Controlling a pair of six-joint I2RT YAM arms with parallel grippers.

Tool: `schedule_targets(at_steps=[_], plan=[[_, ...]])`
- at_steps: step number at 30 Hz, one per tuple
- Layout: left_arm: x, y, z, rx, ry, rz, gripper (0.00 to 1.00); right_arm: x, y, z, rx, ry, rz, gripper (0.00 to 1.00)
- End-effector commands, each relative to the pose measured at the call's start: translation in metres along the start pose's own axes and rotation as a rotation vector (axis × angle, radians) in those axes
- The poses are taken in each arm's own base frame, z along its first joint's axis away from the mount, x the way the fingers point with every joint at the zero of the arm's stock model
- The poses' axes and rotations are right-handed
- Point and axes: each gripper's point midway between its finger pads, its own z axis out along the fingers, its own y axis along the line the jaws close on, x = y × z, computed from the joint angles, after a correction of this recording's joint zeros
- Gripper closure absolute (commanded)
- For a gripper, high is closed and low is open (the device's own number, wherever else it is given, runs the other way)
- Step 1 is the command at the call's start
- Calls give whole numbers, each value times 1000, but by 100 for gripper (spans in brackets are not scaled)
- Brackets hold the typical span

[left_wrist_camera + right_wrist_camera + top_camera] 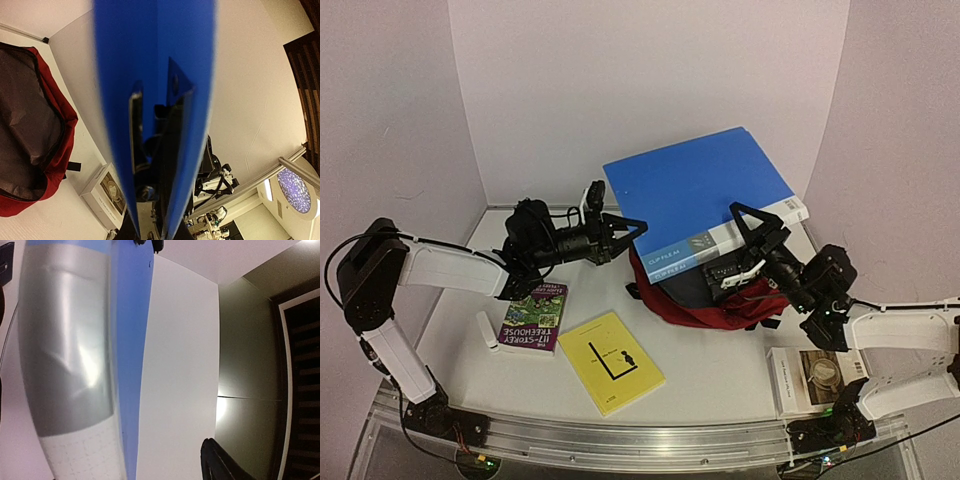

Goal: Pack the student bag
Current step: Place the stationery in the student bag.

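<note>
The left gripper [628, 228] holds the left corner of a large, flat, glossy blue plastic clip-file folder [695, 190]. In the left wrist view the thin blue edge runs straight between the gripper's dark fingers. The folder sits tilted, raised off the table [720, 375], with a grey and white label strip along its near edge.

The right gripper [752, 228] stands at the folder's right end with its jaws spread wide. In the right wrist view one black fingertip [216, 460] is well apart from the folder's shiny grey band.

The dark red soft fabric backpack [692, 310] lies slumped on the table directly under the folder, below and between the two grippers. Its mouth is open, edged with black zipper trim, and shows dull grey crumpled lining [25, 125].

Below the left gripper, towards its arm's base, a purple and green paperback [533, 318] lies flat. A small white oblong item [486, 332] is just beside the paperback, and a thin yellow square-cornered book [611, 362] lies to the paperback's right. A thick white book with a round picture on its cover [817, 378] lies under the right arm, near the right gripper's base.
</note>
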Motion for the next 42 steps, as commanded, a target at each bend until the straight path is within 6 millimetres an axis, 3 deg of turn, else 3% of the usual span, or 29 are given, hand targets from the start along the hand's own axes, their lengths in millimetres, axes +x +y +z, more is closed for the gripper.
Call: schedule_targets(at_steps=[1,4,8,11,16,21,27,31,34,42], plan=[[-31,-38,-15,42,-91,74,100,23,-30,0,82,110,-68,3],[-49,-37,-33,-22,-150,91,100,34,-14,-4,4,174,5,2],[-83,-31,-76,-144,-274,83,100,50,21,-12,-188,284,137,2],[-102,-24,-109,-262,-353,95,100,53,54,-21,-440,362,381,2],[-110,-36,-134,-397,-390,168,100,52,76,1,-684,581,819,2],[-109,-40,-155,-484,-442,134,100,40,99,35,-768,691,1174,2],[-102,-27,-169,-560,-462,77,100,18,160,63,-871,844,1519,2],[-96,-32,-176,-556,-468,69,100,1,209,73,-921,945,1574,4],[-93,-37,-181,-560,-471,75,100,1,244,75,-929,1024,1555,8],[-83,-33,-185,-537,-469,49,100,27,302,68,-834,1187,1421,14]])
